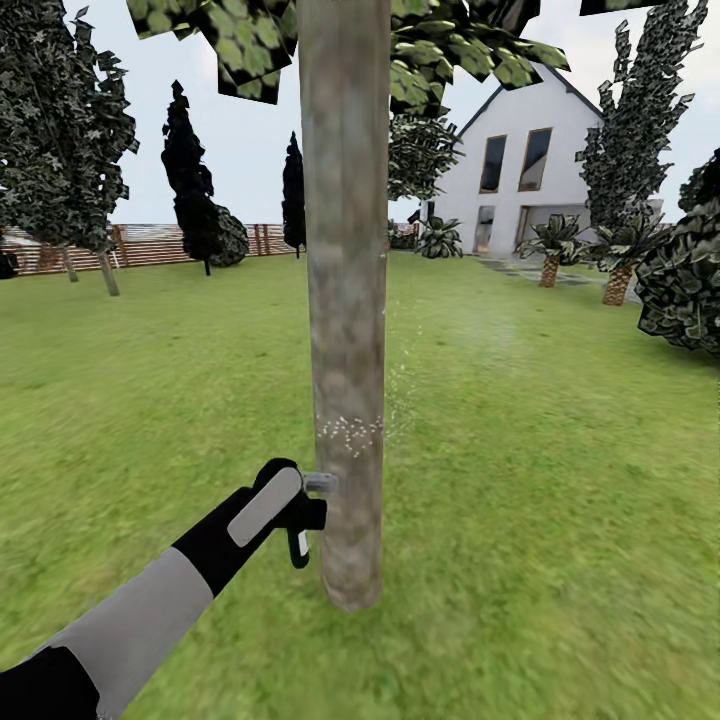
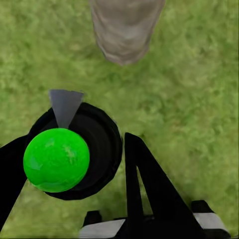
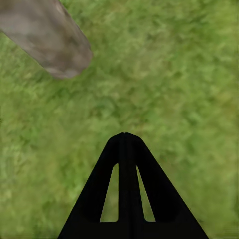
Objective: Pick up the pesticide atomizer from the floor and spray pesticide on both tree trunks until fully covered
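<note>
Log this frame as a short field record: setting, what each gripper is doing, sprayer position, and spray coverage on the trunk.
setting: grass lawn, wooden fence and white house behind
left gripper: shut on the pesticide atomizer, nozzle right at the tree trunk
right gripper: shut, holding nothing, over grass
pesticide: a patch of white specks low on the trunk, fine mist drifting to its right
coverage: partial; most of the visible trunk shows no specks

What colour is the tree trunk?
Mottled grey-brown, with white specks low down; the tree trunk shows best in the head view.
</note>
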You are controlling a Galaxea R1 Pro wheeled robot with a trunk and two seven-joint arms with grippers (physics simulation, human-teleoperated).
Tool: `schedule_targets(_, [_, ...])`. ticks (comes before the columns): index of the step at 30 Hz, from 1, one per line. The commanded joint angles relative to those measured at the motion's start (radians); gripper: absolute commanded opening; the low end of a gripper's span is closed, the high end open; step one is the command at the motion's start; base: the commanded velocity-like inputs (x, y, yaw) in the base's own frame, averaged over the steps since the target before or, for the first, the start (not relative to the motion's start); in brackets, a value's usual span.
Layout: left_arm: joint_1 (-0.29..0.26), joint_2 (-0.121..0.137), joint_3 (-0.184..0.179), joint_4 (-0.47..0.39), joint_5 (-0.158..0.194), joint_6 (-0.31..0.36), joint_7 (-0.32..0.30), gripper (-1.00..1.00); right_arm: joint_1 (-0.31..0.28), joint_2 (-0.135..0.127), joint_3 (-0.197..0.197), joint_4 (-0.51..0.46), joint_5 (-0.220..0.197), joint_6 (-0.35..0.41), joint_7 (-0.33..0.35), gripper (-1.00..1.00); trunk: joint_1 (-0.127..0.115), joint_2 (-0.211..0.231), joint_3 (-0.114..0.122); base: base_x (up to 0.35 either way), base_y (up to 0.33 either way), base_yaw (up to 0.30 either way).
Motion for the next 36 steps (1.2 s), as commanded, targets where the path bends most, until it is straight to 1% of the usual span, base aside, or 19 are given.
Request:
schedule_targets(1, [-0.009,0.0,-0.001,-0.013,0.014,0.028,0.038,-1.0,-0.001,0.0,-0.005,0.009,0.002,-0.002,0.007,-1.0,0.001,-0.002,-0.002,0.0,0.001,-0.001])
schedule_targets(2, [-0.03,-0.003,0.016,-0.034,0.02,0.059,0.086,-1.0,-0.001,0.0,-0.004,0.024,0.003,-0.002,0.002,-1.0,0.001,-0.002,-0.002,0.0,0.0,0.0])
schedule_targets(4, [-0.082,-0.005,0.087,-0.055,0.039,0.077,0.161,-1.0,-0.001,0.0,-0.003,0.036,0.004,-0.003,-0.019,-1.0,0.001,-0.002,-0.002,0.0,0.0,0.0])
schedule_targets(5, [-0.128,-0.005,0.121,-0.056,0.078,0.077,0.201,-1.0,-0.001,0.001,-0.003,0.04,0.004,-0.003,-0.027,-1.0,0.001,-0.002,-0.002,0.0,0.0,0.0])
schedule_targets(6, [-0.164,-0.005,0.133,-0.053,0.119,0.077,0.235,-1.0,-0.001,0.001,-0.003,0.041,0.004,-0.003,-0.03,-1.0,0.001,-0.002,-0.002,0.0,0.0,0.0])
schedule_targets(8, [-0.293,-0.006,0.148,-0.005,0.283,0.077,0.37,-1.0,-0.001,0.005,-0.004,0.043,0.003,-0.003,-0.034,-1.0,0.001,-0.002,-0.002,0.0,0.0,0.0])
schedule_targets(10, [-0.375,-0.009,0.151,0.037,0.372,0.077,0.421,-1.0,-0.001,0.006,-0.003,0.043,0.003,-0.003,-0.035,-1.0,0.001,-0.002,-0.002,0.0,0.0,0.0])
schedule_targets(12, [-0.475,-0.013,0.152,0.092,0.433,0.077,0.452,-1.0,-0.001,0.007,-0.003,0.043,0.003,-0.003,-0.035,-1.0,0.001,-0.002,-0.002,0.0,0.0,0.0])
schedule_targets(13, [-0.528,-0.024,0.153,0.121,0.449,0.077,0.459,-1.0,-0.001,0.008,-0.003,0.043,0.003,-0.003,-0.035,-1.0,0.001,-0.002,-0.002,0.0,0.0,0.0])
schedule_targets(16, [-0.628,-0.075,0.153,0.194,0.462,0.077,0.465,-1.0,-0.001,0.009,-0.003,0.043,0.004,-0.003,-0.036,-1.0,0.001,-0.002,-0.002,0.0,0.0,0.0])
schedule_targets(17, [-0.683,-0.093,0.154,0.228,0.467,0.077,0.466,-1.0,-0.001,0.01,-0.003,0.044,0.004,-0.003,-0.036,-1.0,0.001,-0.002,-0.002,0.0,0.0,0.0])
schedule_targets(18, [-0.746,-0.106,0.154,0.26,0.489,0.077,0.467,-1.0,-0.001,0.01,-0.003,0.044,0.004,-0.003,-0.036,-1.0,0.001,-0.002,-0.002,0.0,0.0,0.0])
schedule_targets(23, [-0.92,-0.123,0.155,0.368,0.585,0.077,0.467,-1.0,-0.001,0.01,-0.003,0.045,0.004,-0.003,-0.037,-1.0,0.001,-0.002,-0.002,0.0,0.0,0.0])
schedule_targets(24, [-0.975,-0.129,0.155,0.399,0.599,0.077,0.467,-1.0,-0.001,0.01,-0.003,0.047,0.004,-0.003,-0.037,-1.0,0.001,-0.002,-0.002,0.0,0.0,0.0])
schedule_targets(27, [-1.083,-0.156,0.156,0.452,0.656,0.077,0.47,-1.0,-0.001,0.01,0.001,0.057,0.004,-0.003,-0.037,-1.0,0.001,-0.002,-0.002,0.0,0.0,0.0])
schedule_targets(29, [-1.107,-0.181,0.158,0.462,0.673,0.077,0.48,-1.0,-0.001,0.01,0.003,0.06,0.003,-0.003,-0.037,-1.0,0.001,-0.002,-0.002,0.0,0.0,0.0])
schedule_targets(32, [-1.105,-0.197,0.159,0.438,0.679,0.077,0.486,-1.0,-0.001,0.01,0.003,0.06,0.001,-0.003,-0.037,-1.0,0.001,-0.002,-0.002,0.0,0.0,0.0])
schedule_targets(34, [-1.048,-0.199,0.158,0.375,0.678,0.077,0.487,-1.0,-0.001,0.011,0.004,0.061,0.001,-0.003,-0.037,-1.0,0.001,-0.002,-0.002,0.0,0.0,0.0])
schedule_targets(36, [-0.964,-0.199,0.155,0.292,0.677,0.077,0.489,-1.0,-0.001,0.011,0.004,0.061,0.001,-0.003,-0.037,-1.0,0.001,-0.002,-0.002,0.0,0.0,0.0])
